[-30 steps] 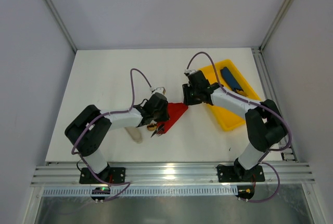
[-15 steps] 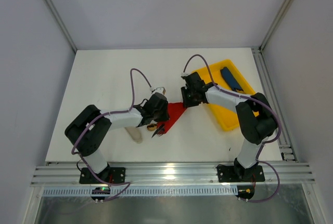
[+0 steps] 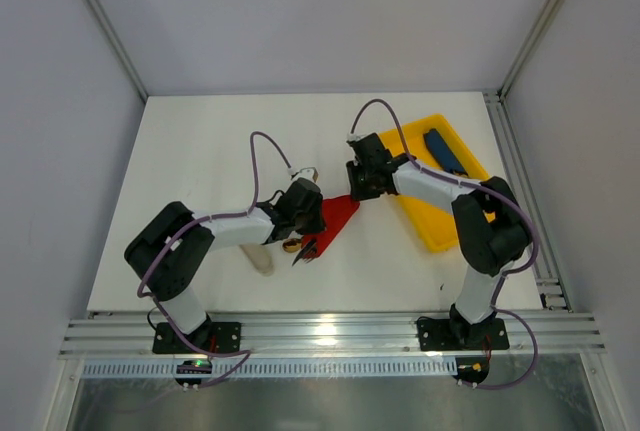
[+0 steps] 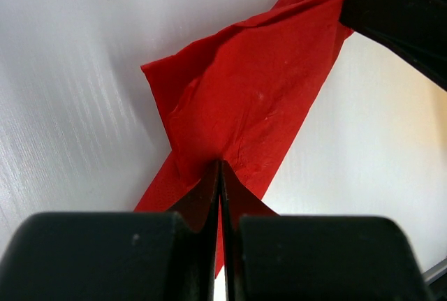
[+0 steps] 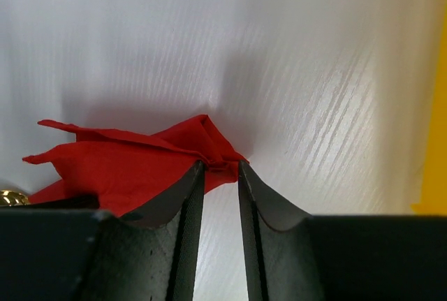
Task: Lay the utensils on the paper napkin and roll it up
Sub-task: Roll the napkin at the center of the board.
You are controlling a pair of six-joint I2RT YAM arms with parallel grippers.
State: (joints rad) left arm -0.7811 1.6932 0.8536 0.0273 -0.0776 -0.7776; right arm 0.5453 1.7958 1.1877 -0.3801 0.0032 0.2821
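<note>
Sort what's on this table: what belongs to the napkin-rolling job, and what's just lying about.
For the job:
napkin, red, held at opposite ends by the left gripper and right gripper
utensils, a gold end and dark tips showing beside the napkin

Lying about:
yellow tray
blue item, in the tray
beige sleeve, by the left arm

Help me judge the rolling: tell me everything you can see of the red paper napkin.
The paper napkin is thin, bright red paper, creased and folded into a narrow, crumpled strip rather than lying flat. It stretches over the white table between the arms. The left gripper has its jaws shut on the near end; the right gripper pinches the bunched far corner. Whether its middle touches the table cannot be told.
</note>
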